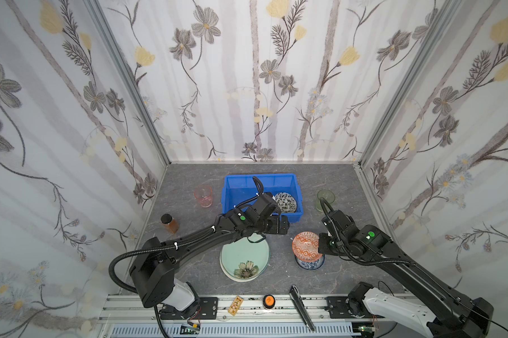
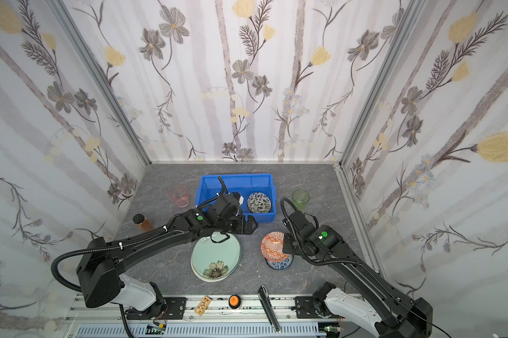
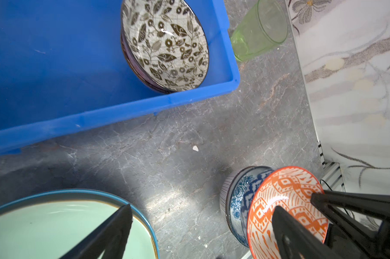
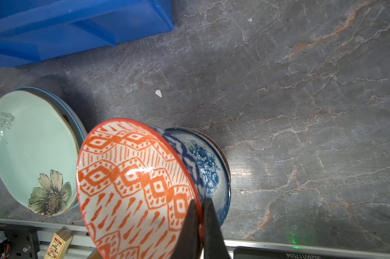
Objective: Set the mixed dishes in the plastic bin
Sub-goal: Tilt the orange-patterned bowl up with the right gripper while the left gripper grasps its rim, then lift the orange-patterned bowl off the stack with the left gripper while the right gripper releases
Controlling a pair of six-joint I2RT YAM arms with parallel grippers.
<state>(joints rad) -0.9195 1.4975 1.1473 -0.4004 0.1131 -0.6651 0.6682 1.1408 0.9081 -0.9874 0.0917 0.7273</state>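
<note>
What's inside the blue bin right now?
One black-and-white leaf-patterned bowl sits in a corner of the blue bin. The left arm hides part of the floor in both top views.

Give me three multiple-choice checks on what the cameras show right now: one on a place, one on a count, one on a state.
1. Relative to the blue bin, the black-white bowl is:
A. left of it
B. inside it
C. in front of it

2. How many glass tumblers stand outside the bin?
A. one
B. two
C. three

3. The right claw is:
A. open
B. shut on nothing
C. shut on the rim of the orange bowl

Answers:
1. B, since both top views show the bowl sitting within the bin's walls at its right end.
2. B, as the pink tumbler stands left of the bin and the green tumbler right of it.
3. C, because the right wrist view shows both fingers pinched on the rim.
</note>
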